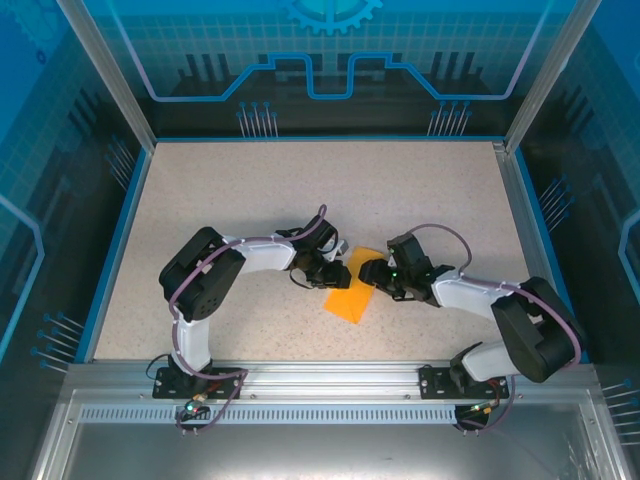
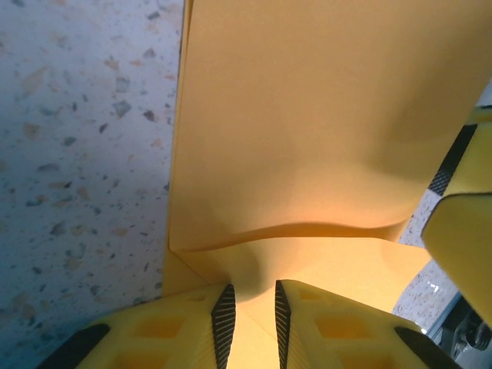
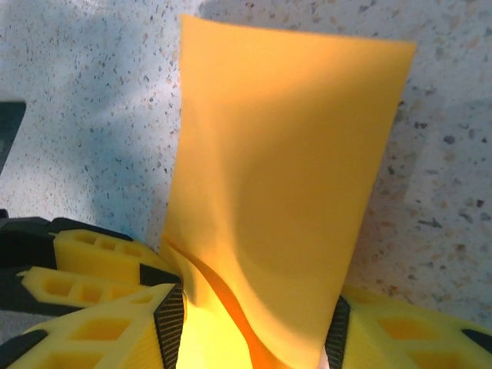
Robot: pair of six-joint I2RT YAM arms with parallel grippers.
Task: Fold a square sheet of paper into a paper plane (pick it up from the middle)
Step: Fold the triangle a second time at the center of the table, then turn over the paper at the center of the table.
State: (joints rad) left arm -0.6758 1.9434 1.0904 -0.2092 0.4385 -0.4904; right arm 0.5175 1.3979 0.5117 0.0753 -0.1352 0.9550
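**Paper plane: early fold stage, both grippers at the sheet**

Progress: the sheet [image 1: 350, 298] is off flat. In the left wrist view a layer is doubled over, with a soft crease line running across just ahead of the fingertips. In the right wrist view it reads as a tall, narrow panel standing away from the jaws, far edge straight and square. No pointed nose, no wings and no centre crease visible. My read is one rough fold in hand at most. The nose folds, wing folds and firm creasing are all left.

Left gripper [image 1: 327, 272]: part open, a clear gap between its pads [image 2: 224, 323] with the sheet showing in it. The rest of the paper fans out ahead of them.

Right gripper [image 1: 377, 272]: jaws stand well apart, one pad [image 3: 170, 327] on each side of the sheet. The paper spans the gap and buckles near the left pad. Can't tell whether it's actually squeezing or just straddling.

Pose: both arms are bent at the elbow with forearms low over the table [image 1: 250, 190]. The grippers point at each other with the sheet between them. The right gripper's finger shows just beside the sheet, off to the left gripper's right.
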